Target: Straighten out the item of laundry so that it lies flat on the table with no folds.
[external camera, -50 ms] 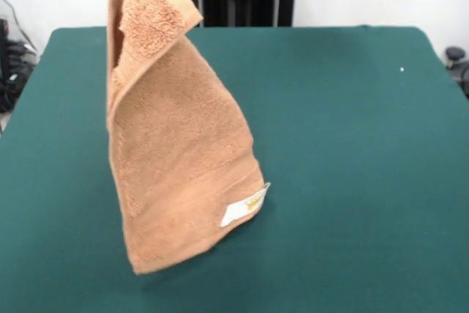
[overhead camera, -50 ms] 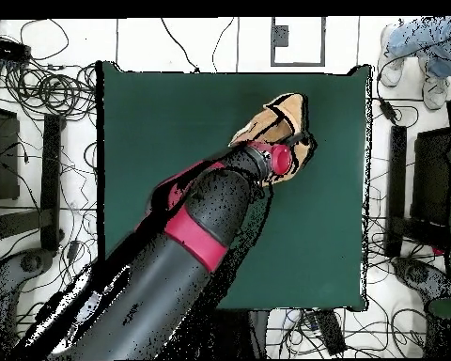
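**Towel hanging in the air, ready to be laid out**

Nearest to us in the front view, the lower hem of the towel [external camera, -50 ms: 179, 159] hangs over the near-left part of the table [external camera, -50 ms: 352, 144]; whether its bottom corner brushes the green cloth or clears it, we cannot tell. A small white tag [external camera, -50 ms: 245, 207] sits at the lower right edge. Higher up, the cloth narrows and one flap folds over itself near the top, where it runs out of the picture. It drapes in soft, loose folds, so we judge it light, limp and not slippery: it will follow the pull of whatever corner is held and collapse where it is let go.

In the overhead view the arm [overhead camera, -50 ms: 196, 230] reaches out over the table, and the gripper [overhead camera, -50 ms: 284, 158] sits directly over the bunched towel. We cannot tell how the gripper stands, though the towel plainly hangs from it.

To flatten it, we would take a corner or hemmed edge, not the middle.
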Robot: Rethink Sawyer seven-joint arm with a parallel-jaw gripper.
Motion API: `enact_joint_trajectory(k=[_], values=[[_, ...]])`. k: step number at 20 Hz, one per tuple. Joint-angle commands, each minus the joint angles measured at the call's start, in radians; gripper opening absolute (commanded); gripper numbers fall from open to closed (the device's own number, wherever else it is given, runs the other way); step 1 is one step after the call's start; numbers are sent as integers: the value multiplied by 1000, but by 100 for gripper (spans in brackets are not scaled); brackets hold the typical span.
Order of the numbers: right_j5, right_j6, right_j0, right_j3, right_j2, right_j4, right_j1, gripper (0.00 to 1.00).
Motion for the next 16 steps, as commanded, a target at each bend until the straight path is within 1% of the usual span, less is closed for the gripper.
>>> enact_joint_trajectory(k=[1, 2, 4, 7, 9, 10, 11, 12, 14, 16], values=[[-38, 108, -37, 69, 100, -3, -63, 0], [-27, 57, -60, 74, 151, -13, -98, 0], [4, 21, -75, 84, 197, -12, -123, 0], [57, 6, -68, 124, 236, -6, -155, 0], [99, -18, -67, 168, 281, -2, -203, 0], [136, -47, -84, 201, 333, 10, -246, 0], [150, -51, -89, 218, 353, 15, -264, 0], [175, -70, -108, 250, 399, 26, -303, 0], [188, -60, -105, 277, 417, 25, -330, 0], [192, -48, -97, 282, 416, 14, -339, 0]])
